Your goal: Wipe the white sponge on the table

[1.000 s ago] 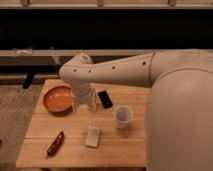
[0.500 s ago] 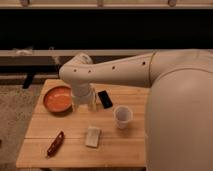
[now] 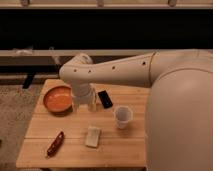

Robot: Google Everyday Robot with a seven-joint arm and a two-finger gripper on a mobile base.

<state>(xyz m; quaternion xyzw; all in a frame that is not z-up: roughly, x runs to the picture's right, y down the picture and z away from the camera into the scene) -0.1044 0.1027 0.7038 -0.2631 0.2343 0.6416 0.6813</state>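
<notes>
The white sponge (image 3: 93, 136) lies flat on the light wooden table (image 3: 70, 145), a little in front of the middle. My gripper (image 3: 84, 104) hangs from the white arm above the table, between the orange bowl and the black object, behind the sponge and apart from it. It holds nothing that I can see.
An orange bowl (image 3: 58, 98) sits at the back left. A small black object (image 3: 105, 98) lies behind the middle. A translucent white cup (image 3: 122, 116) stands right of the sponge. A dark red object (image 3: 55, 144) lies at the front left. My white arm covers the table's right side.
</notes>
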